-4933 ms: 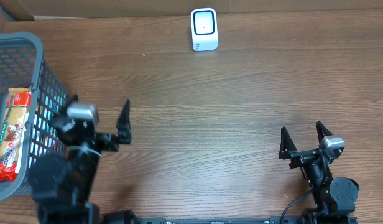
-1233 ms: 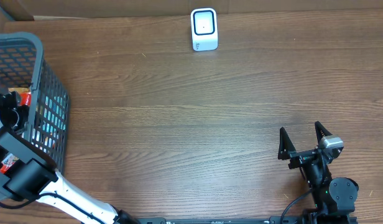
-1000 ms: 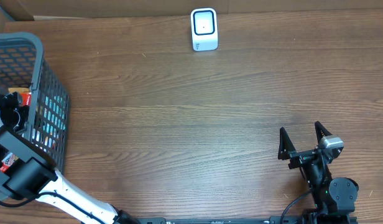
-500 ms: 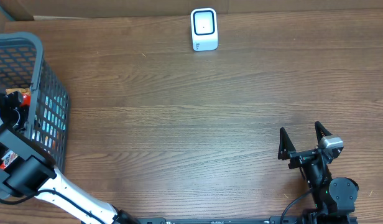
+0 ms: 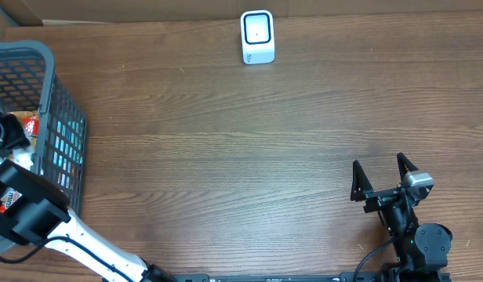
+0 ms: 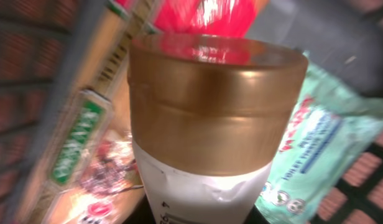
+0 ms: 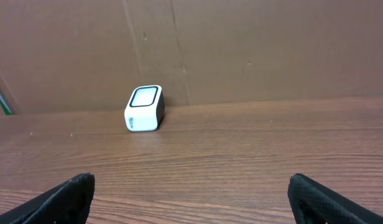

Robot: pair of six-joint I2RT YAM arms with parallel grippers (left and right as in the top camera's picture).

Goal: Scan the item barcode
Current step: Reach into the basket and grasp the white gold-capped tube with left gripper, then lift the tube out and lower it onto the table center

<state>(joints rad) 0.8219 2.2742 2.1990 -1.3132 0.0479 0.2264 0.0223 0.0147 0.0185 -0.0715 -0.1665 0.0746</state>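
Now: one basket (image 5: 45,59) sits at the left end of the desk (image 5: 241,157), and one scanner (image 5: 257,36) at the far edge, well apart. The left pincer (image 5: 5,135) is down inside the basket; it is closed on the gold-capped bottle. One gold-capped bottle (image 6: 216,112) fills the left wrist view, above one green packet (image 6: 309,155) and one bar (image 6: 79,149). The right pincer (image 5: 380,178) is spread wide, holding nothing.
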